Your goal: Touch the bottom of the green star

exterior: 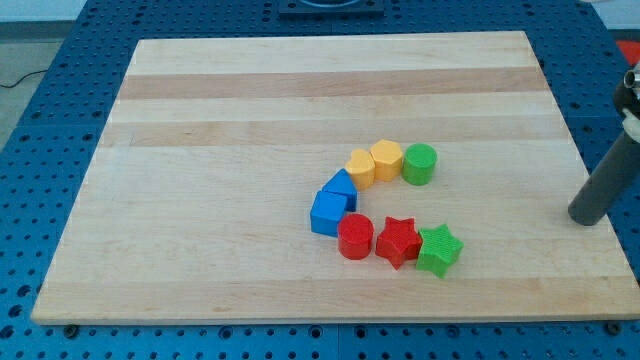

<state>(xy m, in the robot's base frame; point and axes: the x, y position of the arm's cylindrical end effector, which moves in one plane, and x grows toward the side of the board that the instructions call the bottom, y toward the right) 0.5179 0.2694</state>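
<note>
Camera view shows a pale wooden board (300, 120) lying on a blue perforated table (60, 60), with eight small coloured blocks gathered in a curved cluster right of the board's centre. No claw exists on this arm, so nothing is grasped or released: it ends in a straight dark rod, and my tip (586, 220) rests at the board's right edge, touching no block. The rod leans up and to the right, running out of the frame at the right side.

The green star-shaped block (438, 249) sits at the near right end of the cluster, well apart from my tip, which stands to its right and slightly farther back. Touching the star's left side is a red star-shaped block (397, 241), and just left of that a red cylinder (355, 237). A blue cube-like block (328, 213) lies beside the red cylinder, with a second blue block, peaked on top (340, 186), touching it on the far side. Farther back, a yellow block (361, 166), a yellow hexagonal block (387, 158) and a green cylinder (419, 164) run in a touching row towards the right.
</note>
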